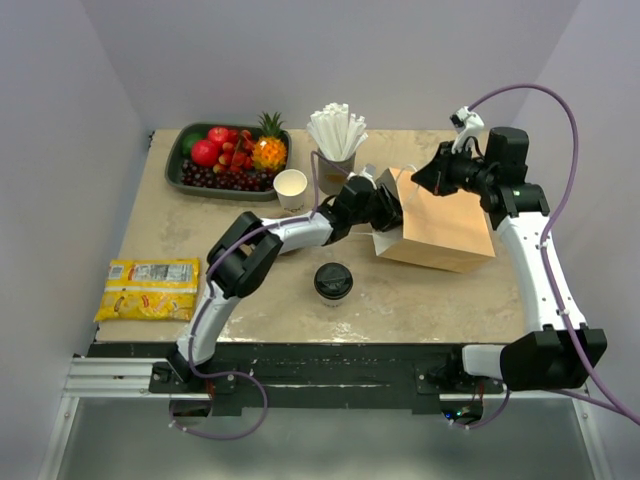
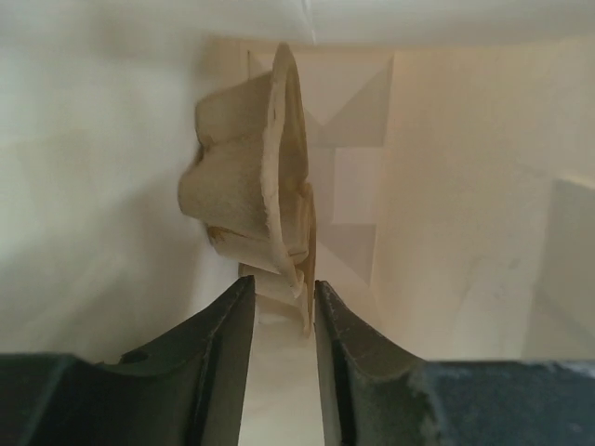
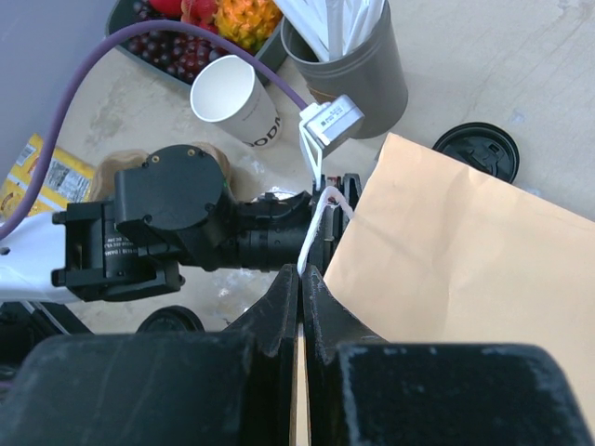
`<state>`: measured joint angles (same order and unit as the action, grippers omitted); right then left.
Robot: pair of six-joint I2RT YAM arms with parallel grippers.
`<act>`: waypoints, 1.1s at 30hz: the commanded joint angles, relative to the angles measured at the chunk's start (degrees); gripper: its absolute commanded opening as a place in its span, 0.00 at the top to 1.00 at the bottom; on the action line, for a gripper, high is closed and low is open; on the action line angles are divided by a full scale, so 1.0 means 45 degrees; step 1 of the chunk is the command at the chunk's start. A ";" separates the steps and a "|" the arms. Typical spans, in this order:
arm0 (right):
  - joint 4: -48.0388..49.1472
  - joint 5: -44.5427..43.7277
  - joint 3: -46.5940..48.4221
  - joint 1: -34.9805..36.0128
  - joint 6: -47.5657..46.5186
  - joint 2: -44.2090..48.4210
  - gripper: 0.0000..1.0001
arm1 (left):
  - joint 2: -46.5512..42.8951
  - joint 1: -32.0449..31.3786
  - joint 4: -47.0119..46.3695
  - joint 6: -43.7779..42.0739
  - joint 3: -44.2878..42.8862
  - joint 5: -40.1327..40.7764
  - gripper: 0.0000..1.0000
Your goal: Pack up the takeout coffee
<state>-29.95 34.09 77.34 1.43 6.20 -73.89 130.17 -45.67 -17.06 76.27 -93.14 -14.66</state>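
Observation:
The takeout coffee (image 1: 333, 282), a white cup with a black lid, stands on the table in front of the brown paper bag (image 1: 445, 230); its lid (image 3: 167, 321) shows partly under the left arm in the right wrist view. The bag lies on its side, mouth to the left. My left gripper (image 1: 385, 210) reaches into the mouth, its tips hidden from above. Inside, the left gripper (image 2: 284, 288) is closing on the edge of the pulp carrier (image 2: 246, 186). My right gripper (image 1: 418, 180) is shut (image 3: 302, 271) on the bag's white handle (image 3: 316, 223).
A grey cup of white straws (image 1: 335, 150) and an open white cup (image 1: 290, 188) stand just behind the left arm. A fruit tray (image 1: 175, 165) is at the back left, a yellow packet (image 1: 150, 288) at the front left. A loose black lid (image 3: 476, 153) lies behind the bag.

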 commanded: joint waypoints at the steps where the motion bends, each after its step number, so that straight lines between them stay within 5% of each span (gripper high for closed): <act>1: -0.0081 0.0277 0.0177 -0.0084 -0.0224 0.0150 1.00 | 0.0389 -0.0222 -0.0174 -0.0152 -0.0746 0.0346 0.66; 4: -0.0198 0.0257 0.0060 -0.0084 -0.0341 0.0266 1.00 | 0.0643 -0.0183 -0.0368 -0.0308 -0.1213 0.0542 0.80; 6: -0.0315 0.0121 0.0040 -0.0084 -0.0400 0.0306 1.00 | 0.0722 -0.0164 -0.0505 -0.0483 -0.1313 0.0503 1.00; 15: -0.0044 -0.0250 0.0567 -0.0123 -0.0965 -0.0006 1.00 | -0.1658 0.0753 -0.1502 -0.0250 0.0579 -0.1156 1.00; 22: 0.0153 -0.1011 0.0587 -0.0279 -0.1299 -0.0006 1.00 | -0.3963 0.1808 -0.0351 -0.0620 0.2512 -0.1996 1.00; 33: 0.0368 -0.4721 0.1093 -0.0844 -0.1747 -0.0553 1.00 | -0.7303 0.2394 0.1252 -0.2123 0.3784 -0.1685 1.00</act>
<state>-30.28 22.04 78.26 -1.56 0.01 -76.27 103.83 -35.97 -13.61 70.54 -76.88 -21.34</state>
